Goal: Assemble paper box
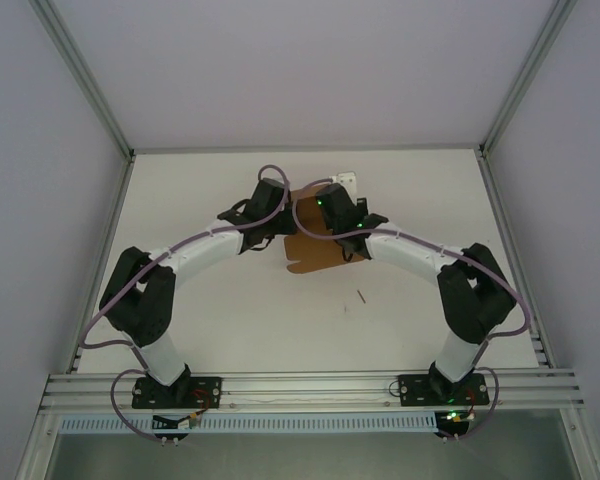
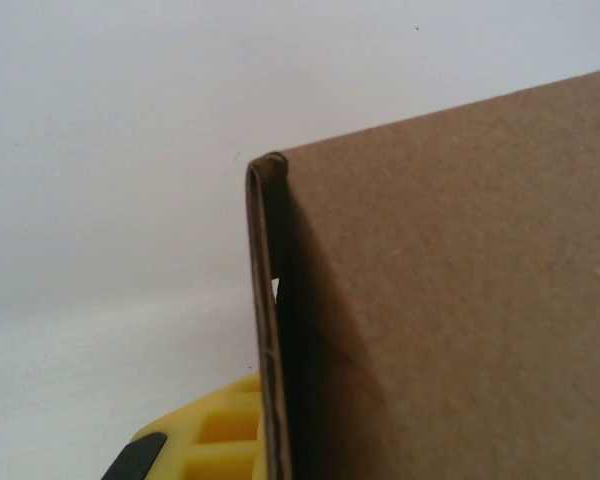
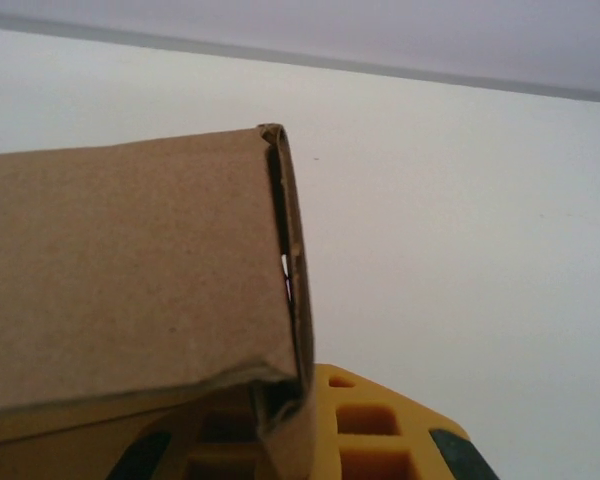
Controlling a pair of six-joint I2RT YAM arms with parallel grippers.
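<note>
The paper box [image 1: 315,255] is a brown cardboard sheet, partly folded, held between the two arms at the far middle of the table. My left gripper [image 1: 276,226] is shut on its left side. In the left wrist view a folded double edge of the paper box [image 2: 450,300] runs up past one yellow finger [image 2: 215,440], and the other finger is hidden behind the board. My right gripper [image 1: 334,224] is shut on the right side. There the paper box [image 3: 130,260] bends over the jaws, with a yellow finger [image 3: 385,430] beside its folded edge.
A small white camera mount sits on my right gripper. A short dark stick [image 1: 362,295] lies on the table in front of the cardboard. Grey walls and metal rails enclose the table.
</note>
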